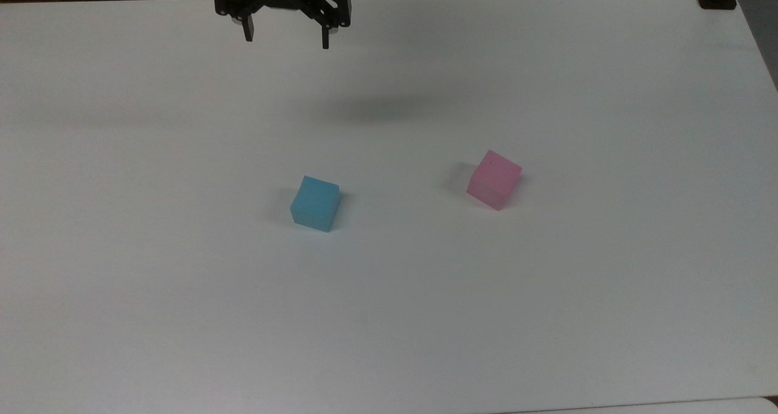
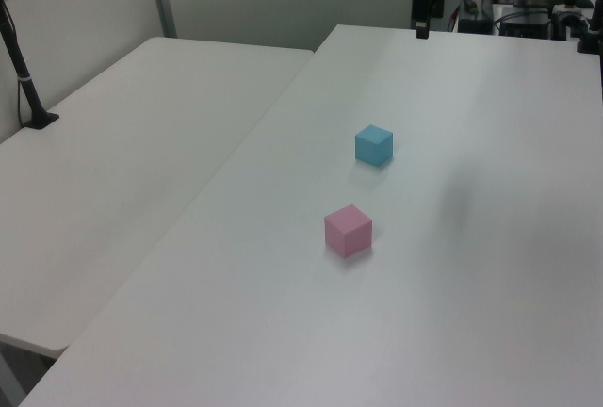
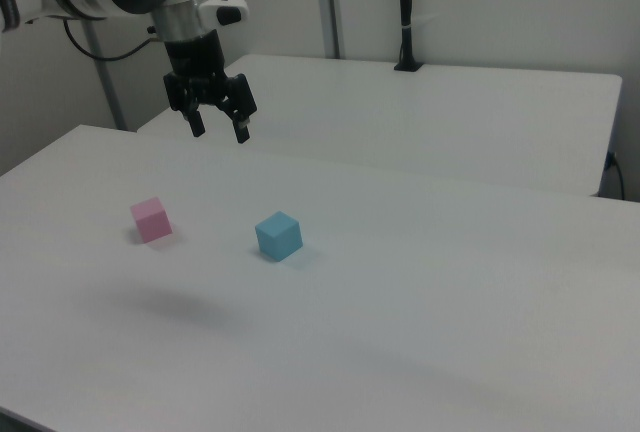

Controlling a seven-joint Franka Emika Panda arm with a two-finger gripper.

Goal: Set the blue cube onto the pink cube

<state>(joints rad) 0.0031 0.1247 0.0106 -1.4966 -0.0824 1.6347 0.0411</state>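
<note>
The black two-finger gripper [image 1: 286, 37] hangs spread and empty, far above the table, so the small light-blue matte cube [image 1: 315, 203] sits ungrasped, well apart from the pale-pink matte cube [image 1: 494, 179] on the top view's right.

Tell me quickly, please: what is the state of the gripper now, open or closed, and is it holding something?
Gripper: open, holding nothing, raised above the table, apart from the blue cube and the pink cube.

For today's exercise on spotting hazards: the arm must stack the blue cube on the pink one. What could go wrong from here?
1. The blue cube sits turned on the table; the open gripper may catch corners and push it away.
2. The pink cube is also turned and equally small, so a misaligned drop could slide off.
</note>
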